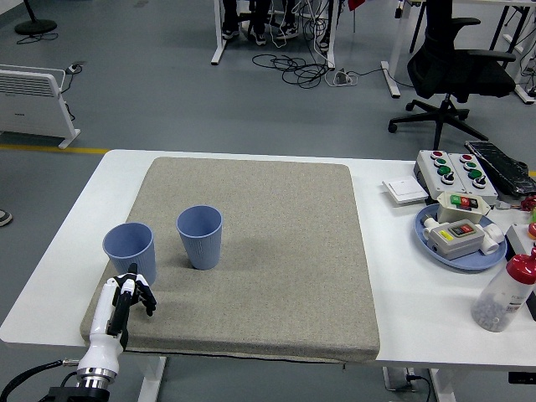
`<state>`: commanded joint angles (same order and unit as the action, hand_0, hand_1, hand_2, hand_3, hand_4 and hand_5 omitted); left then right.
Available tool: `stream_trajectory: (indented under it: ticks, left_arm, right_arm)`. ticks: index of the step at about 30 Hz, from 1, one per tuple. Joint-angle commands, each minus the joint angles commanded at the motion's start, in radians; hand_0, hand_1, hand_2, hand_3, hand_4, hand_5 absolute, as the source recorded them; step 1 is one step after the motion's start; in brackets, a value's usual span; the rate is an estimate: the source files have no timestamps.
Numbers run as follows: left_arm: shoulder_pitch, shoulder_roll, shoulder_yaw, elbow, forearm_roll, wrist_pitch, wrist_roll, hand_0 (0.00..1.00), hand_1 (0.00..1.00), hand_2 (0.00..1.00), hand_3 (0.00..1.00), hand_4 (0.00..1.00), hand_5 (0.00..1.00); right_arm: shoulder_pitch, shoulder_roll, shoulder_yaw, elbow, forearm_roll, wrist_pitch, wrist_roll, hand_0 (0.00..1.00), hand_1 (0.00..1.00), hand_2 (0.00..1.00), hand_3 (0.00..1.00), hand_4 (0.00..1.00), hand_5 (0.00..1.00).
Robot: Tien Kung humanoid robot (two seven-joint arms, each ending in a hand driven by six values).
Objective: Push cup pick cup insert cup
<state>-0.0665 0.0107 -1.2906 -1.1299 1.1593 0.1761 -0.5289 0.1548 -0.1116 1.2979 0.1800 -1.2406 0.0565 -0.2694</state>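
Two blue ribbed cups stand upright on the grey mat (pixel 276 243). The left cup (pixel 130 254) is near the mat's left edge and the right cup (pixel 200 237) is a short way to its right. My left hand (pixel 130 293) comes up from the lower left, white-backed with black fingers (pixel 144 298) relaxed and holding nothing. It hovers just below and in front of the left cup, not touching it. My right hand is out of view.
At the table's right side are a blue plate (pixel 431 240) with switch boxes, a button box (pixel 456 172), a white pad (pixel 407 192) and a clear bottle with a red cap (pixel 504 293). An office chair (pixel 456 67) stands beyond the table.
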Motion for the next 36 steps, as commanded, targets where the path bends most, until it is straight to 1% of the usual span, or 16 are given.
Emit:
stream_trajectory:
  ticks: [1, 2, 7, 8, 13, 14, 19, 20, 22, 36]
  left_arm:
    - [-0.006, -0.003, -0.003, 0.01, -0.001, 0.001, -0.006, 0.1, 0.184, 0.222, 0.22, 0.428, 0.988]
    - [-0.009, -0.004, -0.004, 0.017, -0.004, 0.002, -0.01, 0.154, 0.239, 0.257, 0.258, 0.427, 0.998]
    - [-0.019, 0.0, 0.0, 0.034, -0.02, 0.003, -0.021, 0.154, 0.239, 0.257, 0.258, 0.427, 0.998]
    - [-0.022, 0.001, 0.001, 0.04, -0.02, 0.002, -0.021, 0.236, 0.288, 0.295, 0.282, 0.435, 0.998]
    - [-0.036, 0.002, -0.001, 0.067, -0.007, -0.004, -0.023, 0.236, 0.288, 0.295, 0.282, 0.435, 0.998]
    - [-0.037, 0.002, -0.002, 0.072, -0.007, -0.004, -0.025, 0.257, 0.297, 0.3, 0.286, 0.436, 0.998]
    - [-0.049, 0.003, 0.001, 0.103, 0.001, -0.001, -0.03, 0.257, 0.297, 0.3, 0.286, 0.436, 0.998]
    - [-0.052, 0.003, 0.0, 0.109, 0.003, -0.001, -0.031, 0.291, 0.32, 0.318, 0.284, 0.456, 0.998]
    - [-0.058, 0.002, -0.003, 0.118, 0.009, -0.001, -0.033, 0.291, 0.32, 0.318, 0.284, 0.456, 0.998]
    - [-0.095, -0.001, -0.014, 0.154, 0.009, -0.005, -0.038, 0.302, 0.337, 0.324, 0.289, 0.472, 0.998]
  right_arm:
    - [0.0, 0.0, -0.001, 0.0, 0.0, 0.0, 0.0, 0.738, 0.678, 0.707, 0.599, 0.135, 0.566]
    - [0.0, 0.0, -0.001, 0.0, 0.0, 0.0, 0.0, 0.738, 0.679, 0.708, 0.599, 0.135, 0.565]
    - [0.0, 0.001, 0.001, 0.0, 0.001, -0.002, 0.001, 0.738, 0.679, 0.708, 0.599, 0.135, 0.565]
    - [0.0, 0.001, 0.001, 0.0, 0.001, -0.002, 0.001, 0.738, 0.678, 0.707, 0.599, 0.134, 0.563]
    - [0.0, 0.002, 0.002, 0.0, -0.002, -0.002, 0.0, 0.738, 0.678, 0.707, 0.599, 0.134, 0.563]
    - [0.0, 0.003, 0.002, 0.0, -0.002, -0.002, 0.001, 0.738, 0.678, 0.706, 0.599, 0.133, 0.562]
    - [0.0, 0.004, 0.001, 0.0, 0.001, -0.003, 0.001, 0.738, 0.678, 0.706, 0.599, 0.133, 0.562]
    - [-0.001, 0.004, 0.001, 0.0, 0.0, -0.003, 0.001, 0.738, 0.677, 0.704, 0.599, 0.13, 0.56]
    - [-0.001, 0.004, 0.0, 0.0, 0.0, -0.003, 0.001, 0.738, 0.677, 0.704, 0.599, 0.13, 0.56]
    - [0.0, 0.006, -0.005, 0.0, 0.005, -0.002, 0.002, 0.736, 0.676, 0.702, 0.599, 0.129, 0.56]
